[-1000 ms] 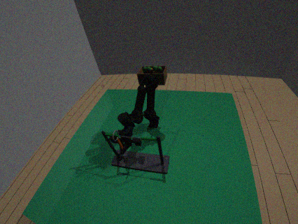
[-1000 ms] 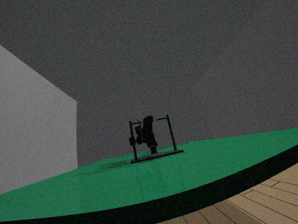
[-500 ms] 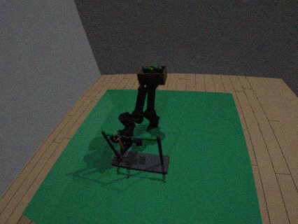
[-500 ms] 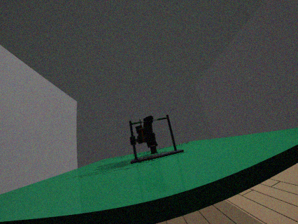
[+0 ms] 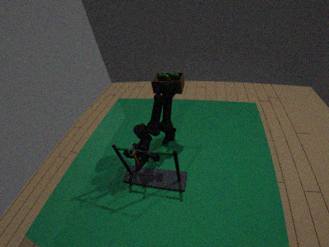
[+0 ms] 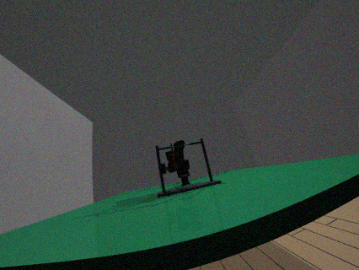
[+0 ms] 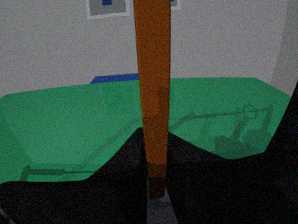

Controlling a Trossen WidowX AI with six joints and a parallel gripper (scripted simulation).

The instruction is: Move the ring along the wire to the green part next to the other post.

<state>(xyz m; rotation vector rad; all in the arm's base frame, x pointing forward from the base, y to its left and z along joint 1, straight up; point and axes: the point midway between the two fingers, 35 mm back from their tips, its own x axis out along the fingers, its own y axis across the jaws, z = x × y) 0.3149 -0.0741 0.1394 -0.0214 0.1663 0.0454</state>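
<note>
The ring (image 5: 130, 147) is around the wire near the inner end of the green part (image 5: 122, 148) (image 6: 164, 148) beside the left post (image 5: 123, 160) (image 6: 161, 173). Whether it touches the wire cannot be told. Its orange handle (image 5: 136, 158) (image 7: 154, 75) slants down from it. My gripper (image 5: 137, 162) (image 7: 148, 132) is shut on the handle, below the wire. The other green part (image 5: 164, 153) meets the right post (image 5: 178, 170) (image 6: 206, 160). The thin grey wire between the green parts is partly hidden by the arm in the exterior view.
The posts stand on a dark base plate (image 5: 166, 178) (image 6: 191, 187) on the green mat (image 5: 224, 154) (image 6: 253, 198). The arm (image 5: 156, 112) reaches in from behind the wire. A brown box (image 5: 168, 86) with green things in it is at the back. Shadows of the frame fall on the mat.
</note>
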